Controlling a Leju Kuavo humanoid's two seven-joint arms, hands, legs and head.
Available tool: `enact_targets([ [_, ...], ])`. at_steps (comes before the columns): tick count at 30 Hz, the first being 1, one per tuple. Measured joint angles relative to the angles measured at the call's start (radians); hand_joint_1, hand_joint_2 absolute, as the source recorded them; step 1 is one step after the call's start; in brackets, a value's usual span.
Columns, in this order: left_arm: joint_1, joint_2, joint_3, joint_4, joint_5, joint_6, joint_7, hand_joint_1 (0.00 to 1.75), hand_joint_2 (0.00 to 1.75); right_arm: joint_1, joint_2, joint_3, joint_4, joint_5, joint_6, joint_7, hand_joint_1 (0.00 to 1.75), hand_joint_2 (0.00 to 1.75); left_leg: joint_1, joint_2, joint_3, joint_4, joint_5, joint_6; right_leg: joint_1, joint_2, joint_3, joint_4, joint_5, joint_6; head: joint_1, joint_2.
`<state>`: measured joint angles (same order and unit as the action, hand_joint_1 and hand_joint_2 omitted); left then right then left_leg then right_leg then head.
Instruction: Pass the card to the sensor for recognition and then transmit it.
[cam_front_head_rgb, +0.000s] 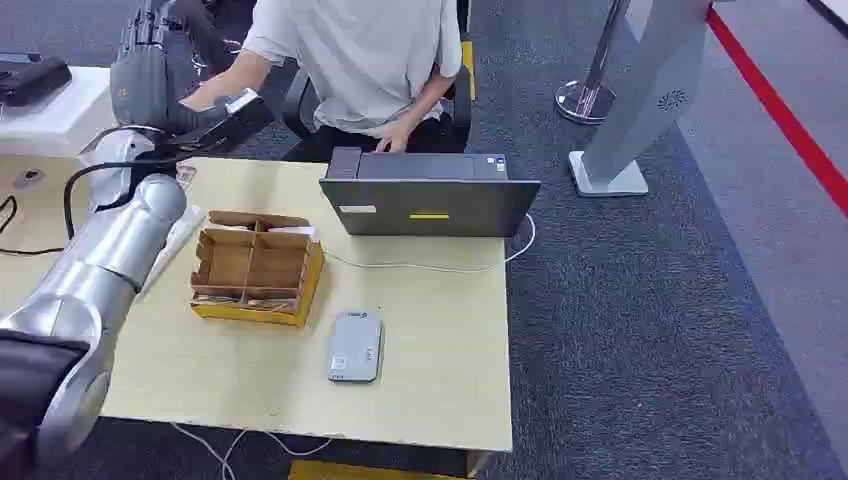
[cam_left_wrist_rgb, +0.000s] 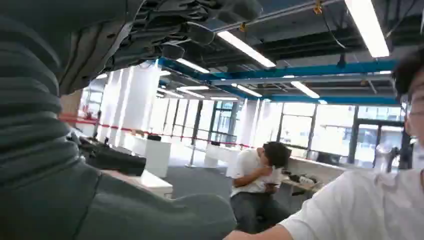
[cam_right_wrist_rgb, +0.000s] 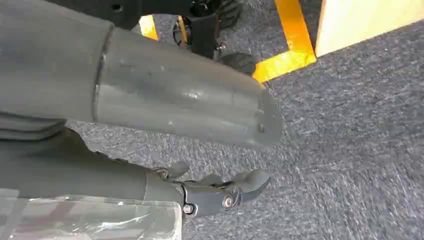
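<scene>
In the head view my left hand (cam_front_head_rgb: 212, 120) is raised beyond the table's far left corner. It pinches a pale card (cam_front_head_rgb: 243, 100) at its fingertips. A seated person's hand (cam_front_head_rgb: 203, 94) reaches in right beside the card; contact cannot be told. The grey flat sensor (cam_front_head_rgb: 355, 346) lies on the wooden table (cam_front_head_rgb: 440, 340) near its front edge, far from that hand. The left wrist view looks up past my left hand (cam_left_wrist_rgb: 100, 205) at the ceiling, with the person's sleeve (cam_left_wrist_rgb: 360, 205) close by. My right hand (cam_right_wrist_rgb: 220, 192) hangs over the carpet, fingers loosely curled, holding nothing.
A cardboard divider box (cam_front_head_rgb: 255, 265) stands left of the sensor. A grey laptop (cam_front_head_rgb: 430, 200) sits at the table's far edge, a white cable (cam_front_head_rgb: 420, 266) trailing from it. A white stand (cam_front_head_rgb: 640, 100) and a post base (cam_front_head_rgb: 585, 100) rise on the carpet to the right.
</scene>
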<state>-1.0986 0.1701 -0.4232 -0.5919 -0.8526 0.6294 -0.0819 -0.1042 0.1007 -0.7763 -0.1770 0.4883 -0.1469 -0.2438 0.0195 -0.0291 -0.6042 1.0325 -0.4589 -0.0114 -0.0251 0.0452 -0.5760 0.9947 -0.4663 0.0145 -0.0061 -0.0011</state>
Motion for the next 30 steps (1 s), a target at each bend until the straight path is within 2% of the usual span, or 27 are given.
enact_targets([
  [3,-0.055,-0.02,-0.099,0.063,-0.01,0.0,0.021,0.0,1.75,0.001,0.001,-0.012,0.0,-0.008,0.0,0.0,0.0,0.0,0.0,-0.003,-0.002,0.0,0.0,0.0,0.0,-0.004,0.0,0.0,-0.001,0.001,0.0,0.0],
  [7,-0.095,-0.042,-0.176,0.127,-0.009,-0.001,0.037,0.0,1.75,0.002,0.001,-0.024,0.0,-0.011,0.0,0.001,0.0,0.0,0.0,-0.003,-0.002,0.0,0.0,0.0,0.0,-0.005,-0.001,0.0,-0.001,0.001,0.0,0.0],
  [15,-0.111,-0.06,-0.225,0.181,0.0,-0.013,0.051,0.0,1.75,0.003,0.001,-0.033,0.0,-0.007,0.006,0.003,0.0,0.0,0.001,-0.003,-0.002,-0.001,0.001,0.0,0.001,-0.005,-0.001,0.0,-0.001,0.001,0.0,0.0],
  [16,-0.112,-0.061,-0.228,0.186,0.003,-0.013,0.052,1.64,1.75,0.003,0.001,-0.033,0.0,-0.006,0.007,0.003,0.0,0.0,0.001,-0.003,-0.002,-0.001,0.001,0.0,0.001,-0.005,-0.001,0.0,-0.001,0.001,0.0,0.0],
  [17,-0.111,-0.061,-0.232,0.19,0.007,-0.014,0.052,1.75,1.75,0.004,0.001,-0.033,0.0,-0.004,0.008,0.004,0.0,0.0,0.001,-0.003,-0.002,-0.001,0.001,0.0,0.001,-0.005,-0.001,0.0,-0.001,0.001,0.0,0.0],
  [23,-0.109,-0.058,-0.247,0.205,0.054,-0.037,0.017,1.75,1.75,0.004,0.001,-0.033,0.0,0.015,0.01,0.014,0.0,0.0,0.001,-0.003,-0.003,-0.001,0.001,0.0,0.001,-0.005,-0.001,0.0,-0.001,0.001,0.0,0.0],
  [30,-0.108,-0.051,-0.253,0.209,0.08,-0.043,0.01,1.75,1.75,0.005,0.001,-0.033,0.0,0.025,0.01,0.021,0.0,0.0,0.001,-0.004,-0.003,-0.001,0.001,0.0,0.001,-0.006,-0.001,0.0,-0.001,0.001,0.0,0.0],
])
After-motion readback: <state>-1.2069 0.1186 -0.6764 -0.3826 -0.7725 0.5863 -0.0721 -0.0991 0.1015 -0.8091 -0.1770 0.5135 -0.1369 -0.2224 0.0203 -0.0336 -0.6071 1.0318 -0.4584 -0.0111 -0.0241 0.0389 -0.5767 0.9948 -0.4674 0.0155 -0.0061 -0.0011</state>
